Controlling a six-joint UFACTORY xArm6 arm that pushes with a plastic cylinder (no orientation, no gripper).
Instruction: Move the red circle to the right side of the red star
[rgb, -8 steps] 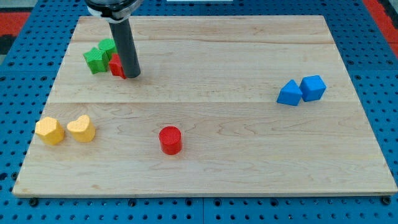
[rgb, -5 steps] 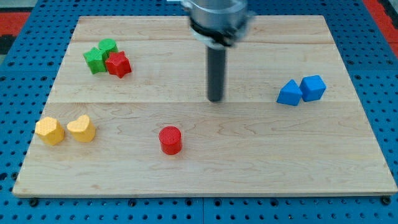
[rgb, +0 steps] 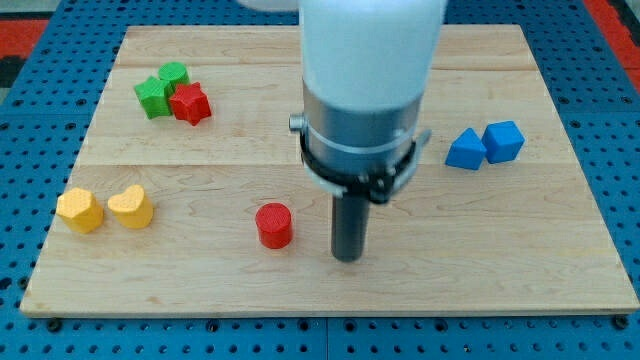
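Note:
The red circle (rgb: 273, 225) stands on the wooden board (rgb: 520, 250) at the lower middle. The red star (rgb: 190, 102) lies at the upper left, touching a green star (rgb: 154, 97) and a second green block (rgb: 174, 74) behind them. My tip (rgb: 347, 255) rests on the board just to the right of the red circle, a short gap apart and slightly lower in the view. The arm's wide body hangs over the board's middle.
A yellow hexagon (rgb: 79, 211) and a yellow heart (rgb: 131, 207) sit at the lower left. A blue triangle-like block (rgb: 466, 150) and a blue cube (rgb: 503, 141) sit together at the right.
My tip swept from beside the red star across the board's middle and down to the right of the red circle. No block has moved.

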